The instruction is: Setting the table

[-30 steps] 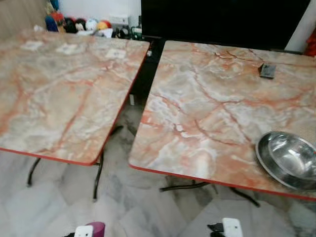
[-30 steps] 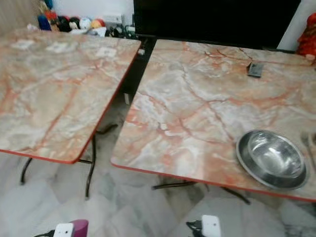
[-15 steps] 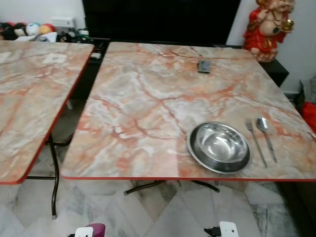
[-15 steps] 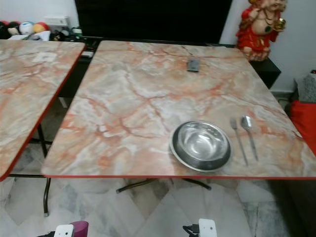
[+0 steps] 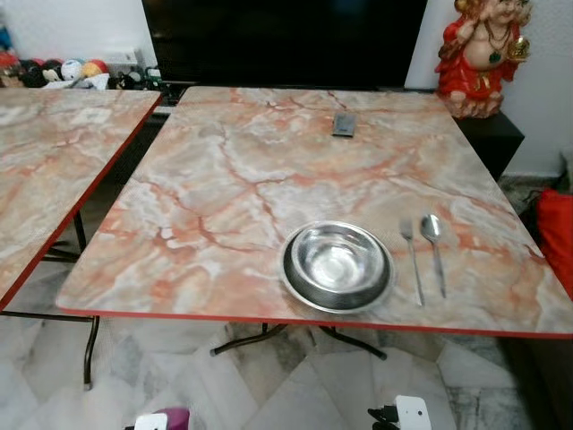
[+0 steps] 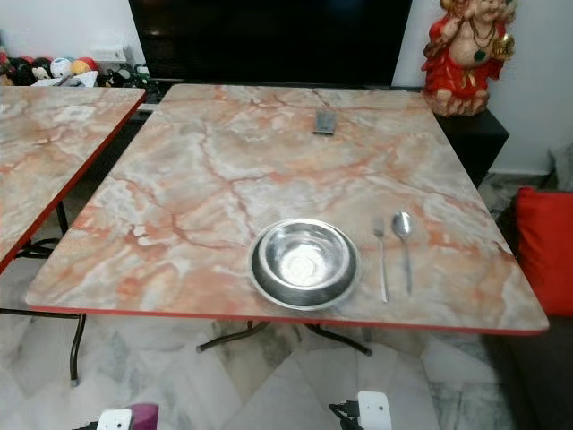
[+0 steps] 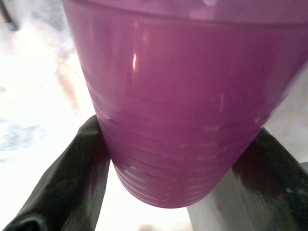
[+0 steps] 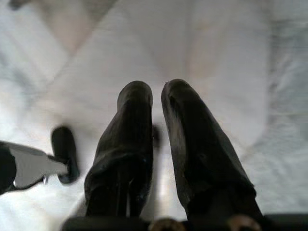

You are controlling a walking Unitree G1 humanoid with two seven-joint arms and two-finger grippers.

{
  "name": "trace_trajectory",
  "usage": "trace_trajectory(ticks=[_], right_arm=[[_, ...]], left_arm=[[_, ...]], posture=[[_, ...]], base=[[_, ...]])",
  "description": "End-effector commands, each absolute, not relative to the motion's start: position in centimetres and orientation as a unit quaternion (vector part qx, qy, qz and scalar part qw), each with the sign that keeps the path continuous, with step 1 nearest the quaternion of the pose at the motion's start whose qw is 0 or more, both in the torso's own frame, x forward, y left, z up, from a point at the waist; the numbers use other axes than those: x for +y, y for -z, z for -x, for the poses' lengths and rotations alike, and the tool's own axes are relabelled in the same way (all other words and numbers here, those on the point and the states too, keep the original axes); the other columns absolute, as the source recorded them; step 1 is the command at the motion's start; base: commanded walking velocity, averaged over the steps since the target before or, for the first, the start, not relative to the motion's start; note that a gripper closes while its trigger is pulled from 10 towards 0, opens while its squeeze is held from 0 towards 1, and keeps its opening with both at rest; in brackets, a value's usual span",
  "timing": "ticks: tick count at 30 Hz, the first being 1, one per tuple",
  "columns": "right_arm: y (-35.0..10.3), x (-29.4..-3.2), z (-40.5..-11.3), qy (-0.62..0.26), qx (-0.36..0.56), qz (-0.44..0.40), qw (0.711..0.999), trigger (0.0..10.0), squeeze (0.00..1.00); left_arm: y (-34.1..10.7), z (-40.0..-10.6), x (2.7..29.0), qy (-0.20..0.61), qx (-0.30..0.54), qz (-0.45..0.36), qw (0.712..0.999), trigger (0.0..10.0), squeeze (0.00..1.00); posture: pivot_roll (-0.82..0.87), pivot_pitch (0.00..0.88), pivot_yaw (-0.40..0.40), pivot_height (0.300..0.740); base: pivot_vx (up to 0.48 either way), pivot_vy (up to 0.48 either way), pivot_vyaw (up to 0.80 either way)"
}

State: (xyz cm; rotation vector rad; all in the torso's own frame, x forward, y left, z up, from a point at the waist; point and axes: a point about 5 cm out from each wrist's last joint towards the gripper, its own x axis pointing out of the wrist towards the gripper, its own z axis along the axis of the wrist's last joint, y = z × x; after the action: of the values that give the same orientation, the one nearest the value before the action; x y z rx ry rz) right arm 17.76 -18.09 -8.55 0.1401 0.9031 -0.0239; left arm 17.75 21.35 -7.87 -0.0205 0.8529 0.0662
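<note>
A steel bowl [image 5: 337,265] sits near the front edge of the marble table [image 5: 251,179]. A fork [image 5: 411,260] and a spoon [image 5: 435,251] lie side by side just right of the bowl. My left gripper [image 7: 180,163] is shut on a purple plastic cup [image 7: 183,96], one black finger on each side of it. The cup [image 5: 175,417] rides low in front of me, above the floor and short of the table. My right gripper [image 8: 156,91] hangs shut over the floor with nothing in it.
A second marble table [image 5: 54,152] stands to the left, across a narrow gap. A small dark device [image 5: 345,124] lies at the far side of the bowl's table. Behind are a black screen [image 5: 286,36] and a red statue [image 5: 483,54]; a red cushion [image 5: 557,233] sits at right.
The camera has swung right, so the table with the bowl now sits centred and the fork and spoon have come into sight. The cup stays in my left gripper.
</note>
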Motion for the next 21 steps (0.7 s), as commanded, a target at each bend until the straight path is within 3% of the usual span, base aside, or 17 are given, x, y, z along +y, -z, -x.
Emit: trace_trajectory(ticks=[1,13,21], right_arm=[[8.5,-17.6,-18.1,0.009,0.434,-0.073,0.898,10.0,0.0],[8.5,-17.7,-18.0,0.008,0.436,-0.071,0.897,10.0,0.0],[8.5,-17.8,-18.1,0.001,0.438,-0.064,0.897,10.0,0.0]], left_arm=[[7.7,-17.8,22.0,-0.03,0.41,-0.004,0.912,10.0,0.0],[4.1,-21.4,22.9,0.008,0.264,-0.036,0.964,10.0,0.0],[3.0,-18.3,24.0,0.014,0.203,-0.056,0.977,10.0,0.0]], posture=[[0.0,0.094,-0.011,0.74],[0.0,0.1,-0.01,0.74],[0.01,0.107,-0.016,0.74]], base=[[0.0,0.0,0.0],[0.0,0.0,0.0],[0.0,0.0,0.0]])
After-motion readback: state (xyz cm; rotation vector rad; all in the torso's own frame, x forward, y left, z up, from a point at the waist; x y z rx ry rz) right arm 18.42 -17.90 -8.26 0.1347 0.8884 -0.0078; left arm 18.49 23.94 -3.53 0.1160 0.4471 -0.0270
